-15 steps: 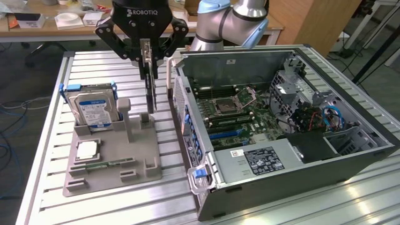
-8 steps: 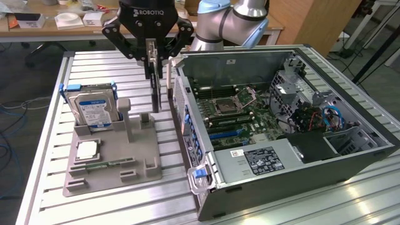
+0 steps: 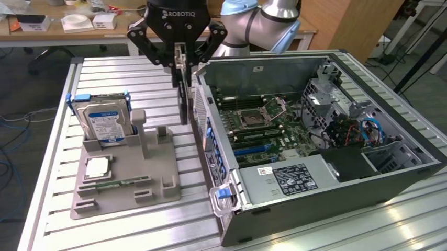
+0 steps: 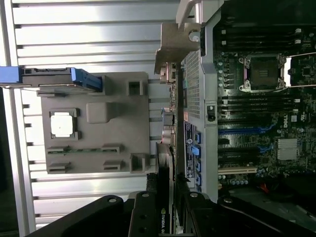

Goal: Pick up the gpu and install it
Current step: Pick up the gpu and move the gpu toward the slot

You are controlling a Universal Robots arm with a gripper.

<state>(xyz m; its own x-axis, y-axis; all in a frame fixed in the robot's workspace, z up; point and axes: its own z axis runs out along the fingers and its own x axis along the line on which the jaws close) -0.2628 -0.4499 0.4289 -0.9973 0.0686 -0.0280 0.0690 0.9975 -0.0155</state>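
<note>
The gripper (image 3: 179, 64) is clamping the graphics card (image 3: 183, 102) edge-on, holding it just outside the open computer case (image 3: 314, 212), beside the grey holder (image 3: 125, 201). Pickup done; installation not yet done.

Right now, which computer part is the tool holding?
The graphics card, hanging on edge from the tool beside the case; the hard drive and chip sit on the grey holder.

The hand (image 3: 183, 66) bears the brand "ROBOTIQ".

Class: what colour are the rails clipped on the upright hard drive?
The rails are blue, clearest in the exterior view.
</note>
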